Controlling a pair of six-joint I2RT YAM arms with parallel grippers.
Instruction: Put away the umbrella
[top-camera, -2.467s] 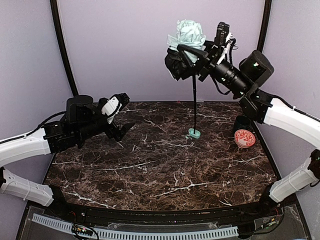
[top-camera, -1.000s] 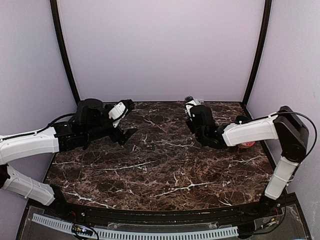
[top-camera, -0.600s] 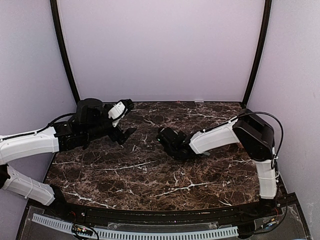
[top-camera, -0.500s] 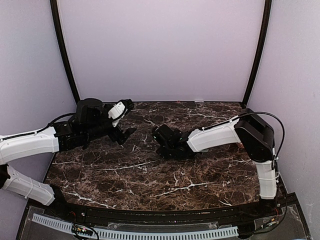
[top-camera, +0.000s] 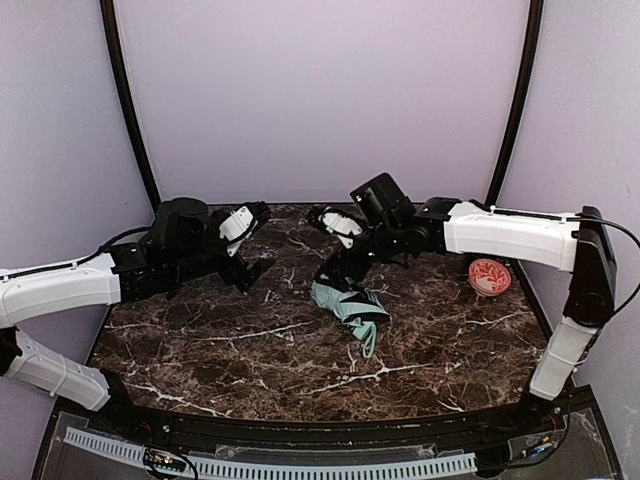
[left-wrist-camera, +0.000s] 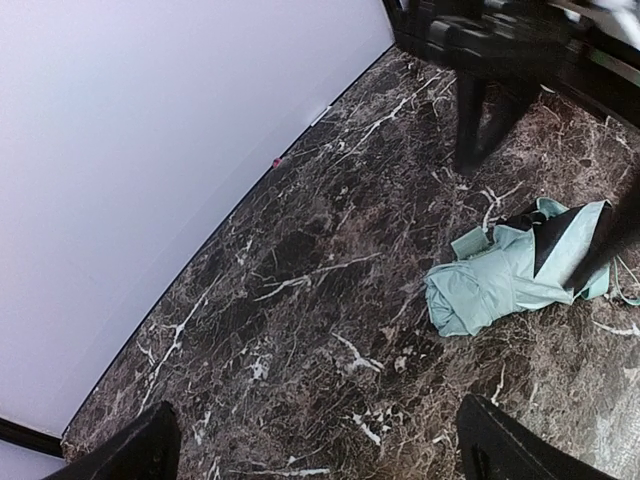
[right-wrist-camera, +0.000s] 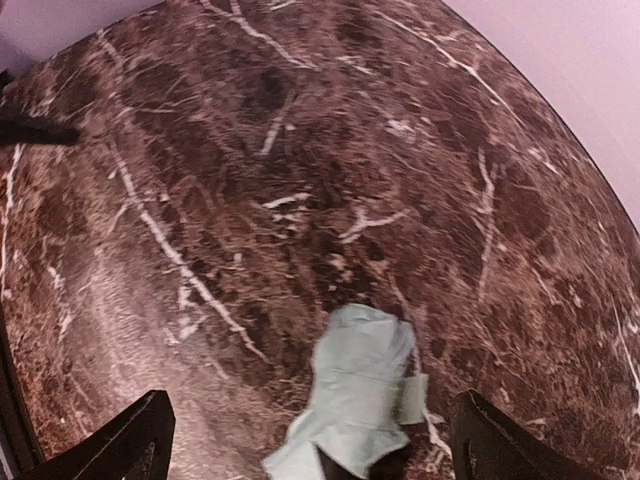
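On the dark marble counter the umbrella lies folded near the middle, just below the right gripper, whose jaws are wide, as are those of the left gripper; I think a shallow pinch may catch only loose fabric, which may slip out.

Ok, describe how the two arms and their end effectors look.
The left arm and the right arm both have smooth white shell links joined by black motor joints, with a thin black cable looping along each. The left end effector and the right end effector are black and two-fingered, with a white panel on one side.
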